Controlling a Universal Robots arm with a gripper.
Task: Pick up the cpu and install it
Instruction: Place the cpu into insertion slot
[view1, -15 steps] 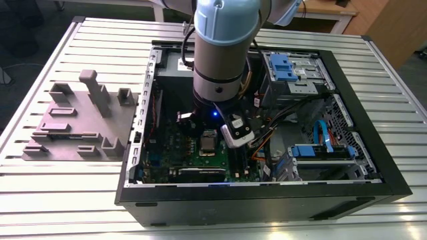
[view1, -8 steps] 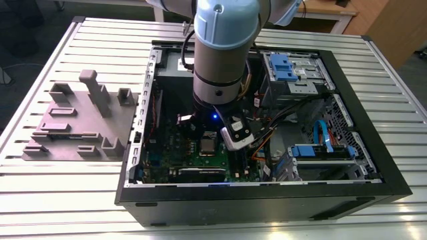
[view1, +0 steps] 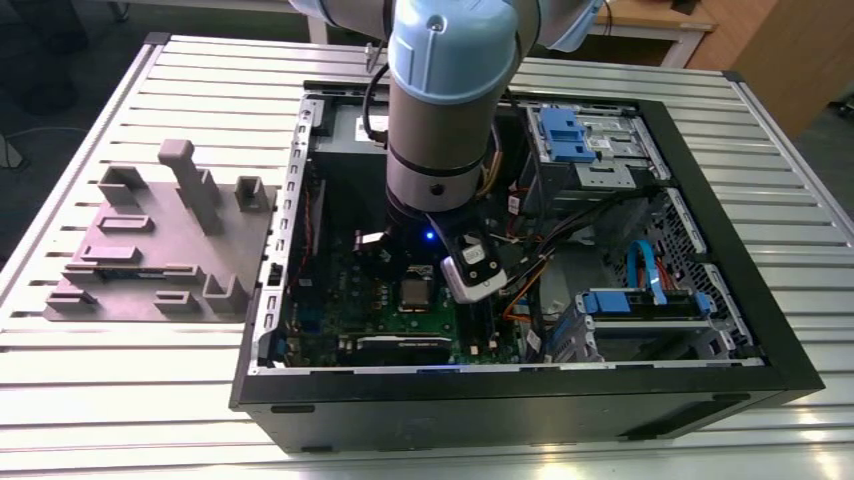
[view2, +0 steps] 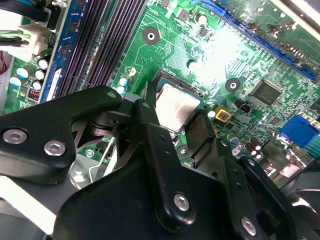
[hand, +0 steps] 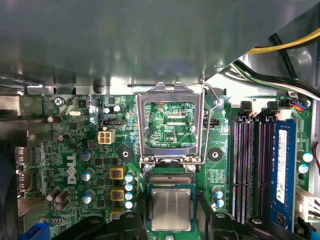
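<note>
- the small flat square cpu with a silvery-grey metal top (hand: 171, 209) is held just above its socket on the green motherboard (hand: 75, 145), beside the raised silver metal socket frame (hand: 170, 92).
- likely light, stiff and fragile underneath; best gripped by opposite edges.
- the black gripper (view2: 175, 114) has its fingers (view2: 146, 122) closed on opposite edges, holding the cpu.

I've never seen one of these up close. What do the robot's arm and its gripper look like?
The arm is a thick silver-grey tube with rounded light-blue joint caps and a black ring; a small blue light glows near its wrist. The gripper is matte black, built of angular linked bars fastened with silver screws.
</note>
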